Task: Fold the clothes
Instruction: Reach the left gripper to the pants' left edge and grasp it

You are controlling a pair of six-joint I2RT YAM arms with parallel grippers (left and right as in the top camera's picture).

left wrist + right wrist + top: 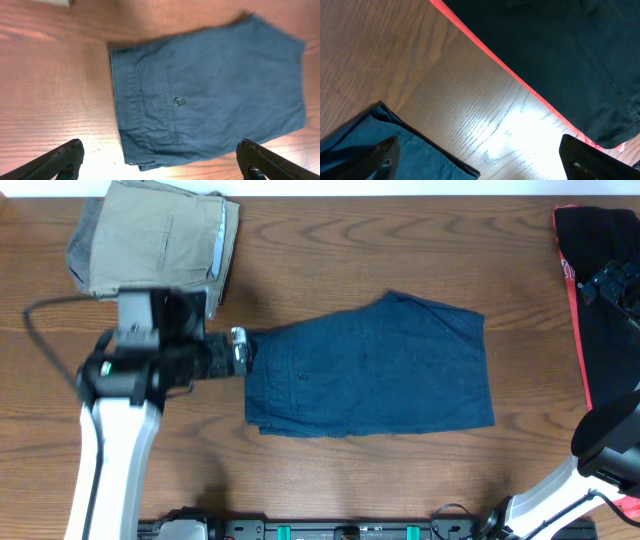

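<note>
Shorts (368,368) lie flat mid-table, waistband (125,100) just beside your left gripper (240,352), jaws apart, right gripper (480,152) likewise spread; pinch both waistband layers squarely before you carry them toward the hem (486,370).

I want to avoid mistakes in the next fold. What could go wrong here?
The open left gripper sits at the waistband of the navy shorts; it may pinch only the top layer. The tan shorts lie near that arm and could get bumped. The right gripper might snag the black garment.
</note>
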